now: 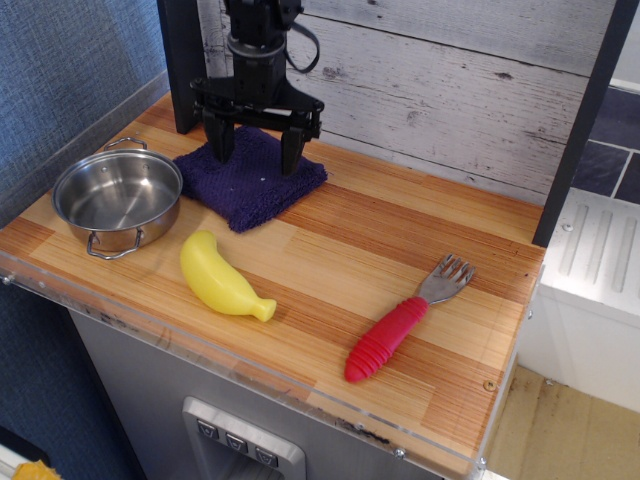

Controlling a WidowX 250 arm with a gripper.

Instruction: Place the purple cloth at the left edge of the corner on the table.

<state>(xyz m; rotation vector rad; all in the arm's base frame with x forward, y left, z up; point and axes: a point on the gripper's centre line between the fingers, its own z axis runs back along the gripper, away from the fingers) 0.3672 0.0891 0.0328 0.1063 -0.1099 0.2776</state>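
The purple cloth (pixel 250 180) lies flat on the bench (pixel 400 250), toward the back left corner, just in front of the dark upright post (pixel 183 65) that stands at the back edge. Its left side comes close to the steel pot (pixel 117 198), which sits near the left edge with its two wire handles pointing to the back and the front.

Directly above the cloth hangs the black claw (pixel 256 150), pointing straight down with its two fingers spread wide apart (roughly as wide as the cloth's back half). The fingertips (pixel 290 160) are close to the cloth's upper surface, one toward its left part and one toward its right; whether they press into the knit, only touch it or are still short of it cannot be told. Nothing is held between them.

Toward the front edge, a yellow toy banana (pixel 220 277) lies on the wood, just in front of the cloth and right of the pot. Well apart from these, near the right edge, rests a fork with a red ribbed handle (pixel 400 325), its metal tines pointing to the back right corner.
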